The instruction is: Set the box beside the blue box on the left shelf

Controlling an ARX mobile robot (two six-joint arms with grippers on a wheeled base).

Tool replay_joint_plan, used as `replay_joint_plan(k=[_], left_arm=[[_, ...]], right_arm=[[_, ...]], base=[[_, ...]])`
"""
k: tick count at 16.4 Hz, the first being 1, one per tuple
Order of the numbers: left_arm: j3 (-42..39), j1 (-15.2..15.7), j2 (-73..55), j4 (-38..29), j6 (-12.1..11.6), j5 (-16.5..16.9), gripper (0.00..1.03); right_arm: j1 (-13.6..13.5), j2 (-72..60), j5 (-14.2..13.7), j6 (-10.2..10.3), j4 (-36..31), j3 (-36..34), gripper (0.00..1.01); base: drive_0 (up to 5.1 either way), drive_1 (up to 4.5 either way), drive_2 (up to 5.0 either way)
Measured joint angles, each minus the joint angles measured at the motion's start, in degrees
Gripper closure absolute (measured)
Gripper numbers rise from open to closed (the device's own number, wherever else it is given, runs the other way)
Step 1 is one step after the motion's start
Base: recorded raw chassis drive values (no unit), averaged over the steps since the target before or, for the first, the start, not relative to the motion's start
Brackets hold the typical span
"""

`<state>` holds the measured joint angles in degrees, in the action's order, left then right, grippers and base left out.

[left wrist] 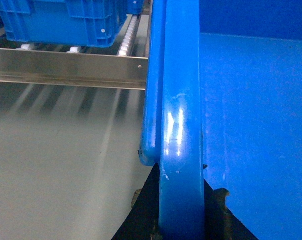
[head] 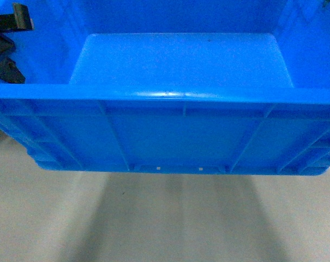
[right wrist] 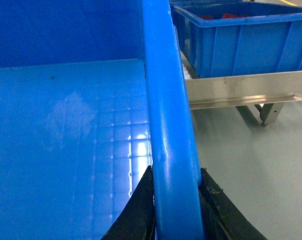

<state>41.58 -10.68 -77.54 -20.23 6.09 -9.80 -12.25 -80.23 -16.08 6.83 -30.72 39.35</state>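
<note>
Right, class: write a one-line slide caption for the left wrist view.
Left gripper clamps the box rim, near the left shelf holding another blue crate.

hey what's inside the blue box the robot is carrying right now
Nothing shows inside the box: its smooth floor is bare apart from a small dark speck. The near corners are cut off in all views, so they can't be checked. Both grippers, left and right, clamp its side rims.

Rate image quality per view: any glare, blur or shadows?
Head: soft and hazy, box overexposed, its shadow streaks the floor. Left wrist: glare streaks on the rim, shelf sharp. Right wrist: bright reflections on the box floor.
</note>
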Motion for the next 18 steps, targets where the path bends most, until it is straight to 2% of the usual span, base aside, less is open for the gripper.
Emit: replay_joint_plan(k=[5,18], left_arm=[[0.0,0.0,0.0,0.0,0.0,0.0,0.95],[0.0,0.0,0.1,0.0,0.0,0.0,0.95]], right_arm=[[0.0,0.0,0.0,0.0,0.0,0.0,0.85],[0.0,0.1,0.0,0.0,-0.1,0.0,0.85]], base=[[0.0,0.0,0.0],[0.1,4.4,-4.2]])
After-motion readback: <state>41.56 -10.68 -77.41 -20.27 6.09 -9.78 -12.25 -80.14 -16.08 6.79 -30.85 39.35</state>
